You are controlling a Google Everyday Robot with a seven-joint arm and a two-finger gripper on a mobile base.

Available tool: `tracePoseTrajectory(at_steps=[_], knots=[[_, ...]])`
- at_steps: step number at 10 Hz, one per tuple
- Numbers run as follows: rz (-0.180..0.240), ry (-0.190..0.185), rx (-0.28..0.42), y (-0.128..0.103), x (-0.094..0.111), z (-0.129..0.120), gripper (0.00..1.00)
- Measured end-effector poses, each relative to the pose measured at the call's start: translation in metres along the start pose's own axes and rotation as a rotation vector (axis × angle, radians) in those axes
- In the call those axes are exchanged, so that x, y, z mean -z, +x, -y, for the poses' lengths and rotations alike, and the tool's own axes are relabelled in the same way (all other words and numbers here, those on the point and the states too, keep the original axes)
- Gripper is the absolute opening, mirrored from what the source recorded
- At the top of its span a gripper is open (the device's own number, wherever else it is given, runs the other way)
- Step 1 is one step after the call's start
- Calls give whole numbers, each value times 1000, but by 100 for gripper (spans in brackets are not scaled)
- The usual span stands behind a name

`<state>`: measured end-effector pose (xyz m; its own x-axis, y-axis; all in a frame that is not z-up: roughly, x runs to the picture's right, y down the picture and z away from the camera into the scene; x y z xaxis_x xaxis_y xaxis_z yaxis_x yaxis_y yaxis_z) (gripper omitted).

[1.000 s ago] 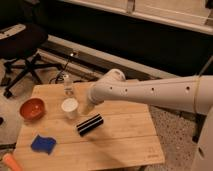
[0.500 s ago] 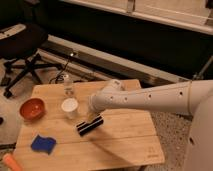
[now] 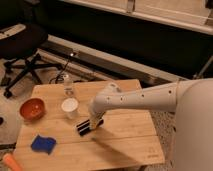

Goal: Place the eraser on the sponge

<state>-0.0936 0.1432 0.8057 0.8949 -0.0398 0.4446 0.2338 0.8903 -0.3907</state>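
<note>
Eraser (image 3: 83, 129) sits beneath the gripper (image 3: 91, 123) (jaws spread wide), the arm (image 3: 145, 100) bent down over it.

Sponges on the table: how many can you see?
1. The blue sponge lies near the table's front-left corner, in front of the orange-red bowl. The hand is at the eraser, mid-table. The arm may hide a little of the table behind it.

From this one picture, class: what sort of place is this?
Probably an office or lab workspace: a wheeled office chair, a wooden table, and the gripper down at the eraser.
</note>
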Motion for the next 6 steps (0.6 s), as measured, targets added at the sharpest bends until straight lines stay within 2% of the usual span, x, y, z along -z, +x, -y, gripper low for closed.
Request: tracePoseTrajectory(at_steps=[3,6], knots=[[-57,-18,69,11,-13,4,80],[-101,-43,95,19,-30,-5,80]])
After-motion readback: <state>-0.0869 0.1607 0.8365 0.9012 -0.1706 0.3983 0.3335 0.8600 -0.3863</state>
